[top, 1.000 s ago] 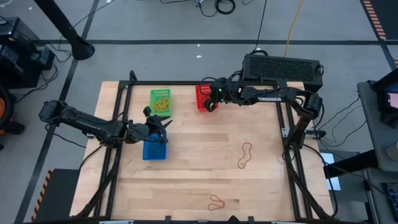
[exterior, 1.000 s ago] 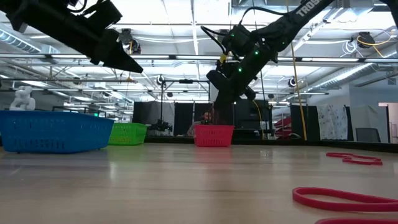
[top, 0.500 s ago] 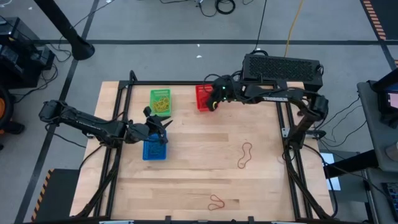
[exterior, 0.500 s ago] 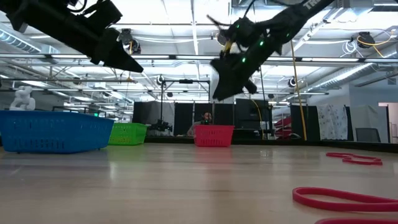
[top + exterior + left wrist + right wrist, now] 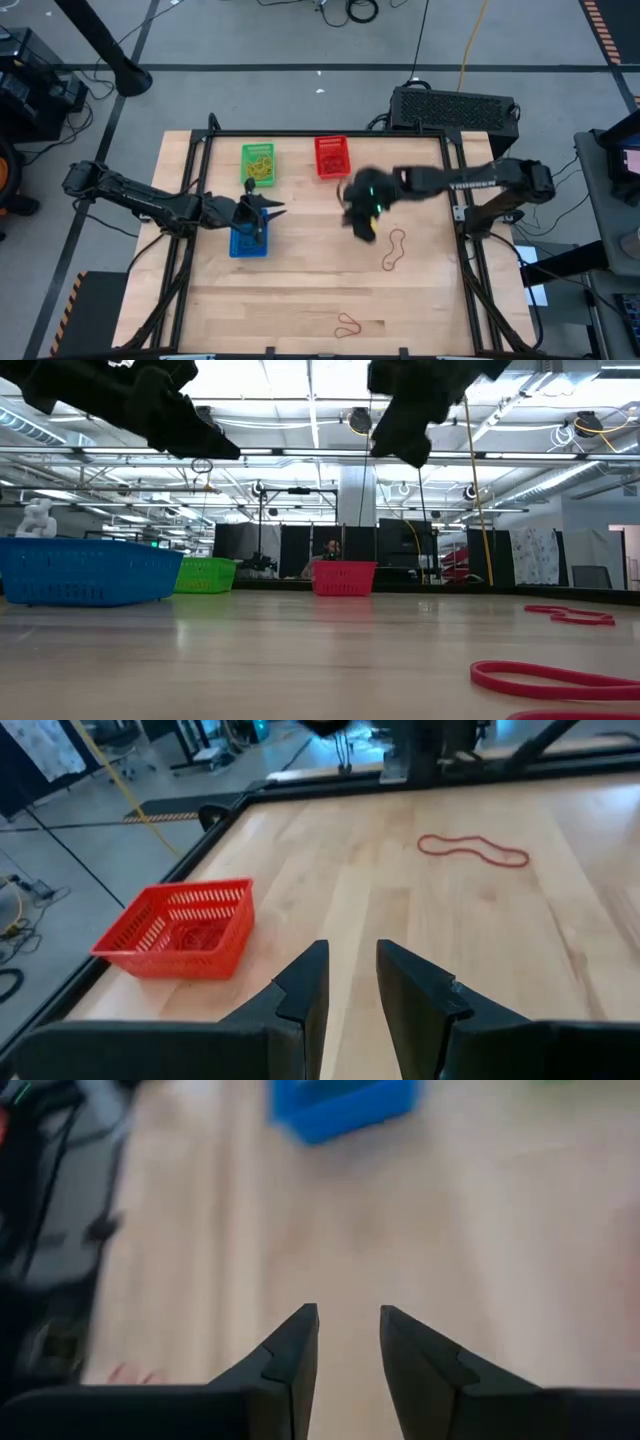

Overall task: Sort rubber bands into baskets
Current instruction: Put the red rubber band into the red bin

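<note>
The green basket [image 5: 258, 163], the red basket [image 5: 332, 156] and the blue basket [image 5: 248, 241] stand on the wooden table. A red rubber band [image 5: 395, 250] lies flat right of the middle, and another [image 5: 348, 323] lies near the front edge. My left gripper [image 5: 265, 210] hovers over the blue basket's far end, open by a narrow gap and empty [image 5: 350, 985]. My right gripper [image 5: 362, 225] is above the table's middle, left of the first band, open by a narrow gap and empty [image 5: 348, 1342].
The green basket holds yellow and green bands, and the red basket [image 5: 180, 928] holds red ones. Black frame rails [image 5: 195, 180] run along the table's left and right sides. A black box [image 5: 455, 108] sits behind the far right corner. Bare wood lies between the baskets and the front edge.
My right gripper has swung from over the red basket toward the table's near edge and a little right. It now stands above the middle, close to the red band, and looks higher in the low view. My left gripper has shifted slightly over the blue basket.
</note>
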